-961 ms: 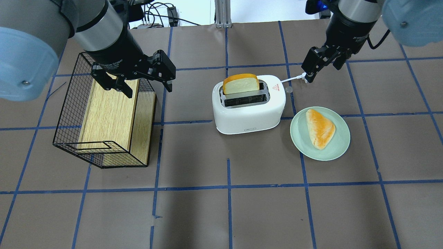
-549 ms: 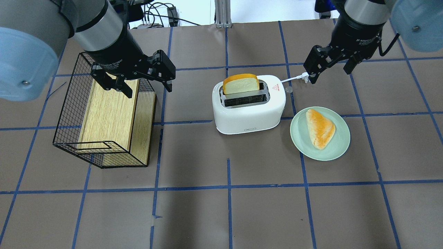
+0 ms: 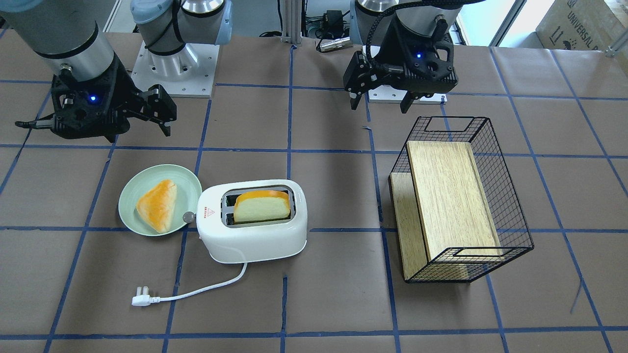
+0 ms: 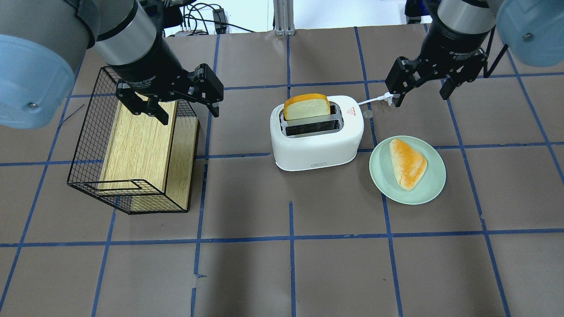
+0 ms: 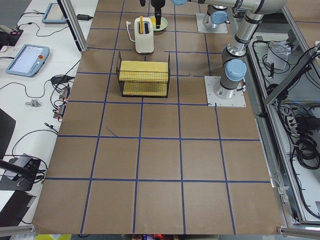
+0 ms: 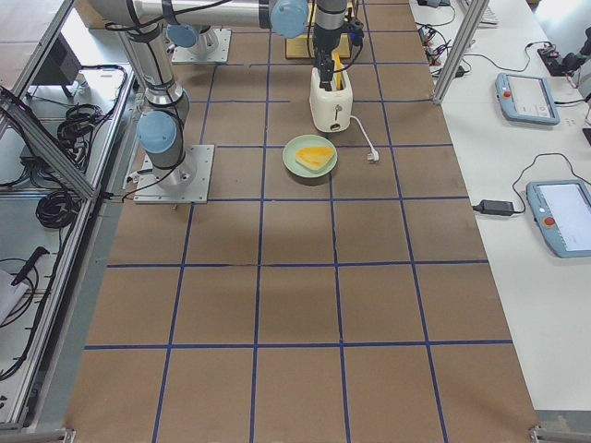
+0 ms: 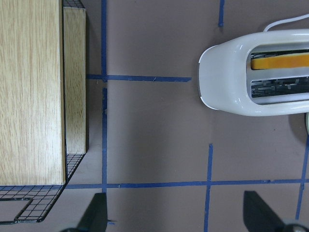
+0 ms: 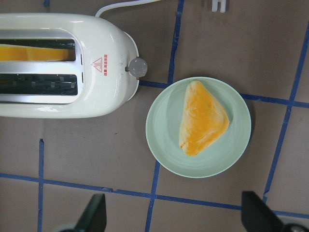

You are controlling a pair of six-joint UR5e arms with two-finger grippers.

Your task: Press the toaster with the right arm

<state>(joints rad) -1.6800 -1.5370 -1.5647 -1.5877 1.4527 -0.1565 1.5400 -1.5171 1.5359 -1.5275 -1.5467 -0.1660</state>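
The white toaster (image 4: pixel 317 141) stands at the table's middle, with a bread slice (image 4: pixel 307 107) upright in its far slot. Its silver knob (image 4: pixel 368 114) is on the end facing the plate. The toaster also shows in the front view (image 3: pixel 255 242) and the right wrist view (image 8: pixel 58 101), where the knob (image 8: pixel 138 67) is clear. My right gripper (image 4: pixel 421 94) is open and empty, hovering above the table beyond the plate, right of the toaster; in the front view it (image 3: pixel 98 128) is at the left. My left gripper (image 4: pixel 187 112) is open and empty above the basket's far right corner.
A green plate (image 4: pixel 383 176) with a triangular bun (image 4: pixel 407 163) sits right of the toaster. A black wire basket (image 4: pixel 88 132) with wooden boards (image 4: pixel 139 141) stands at the left. The toaster's white cord and plug (image 3: pixel 142 299) lie on the far side.
My right wrist has turned and shifted slightly right, so its two fingers now stand side by side. The left arm, toaster and plate have not moved.
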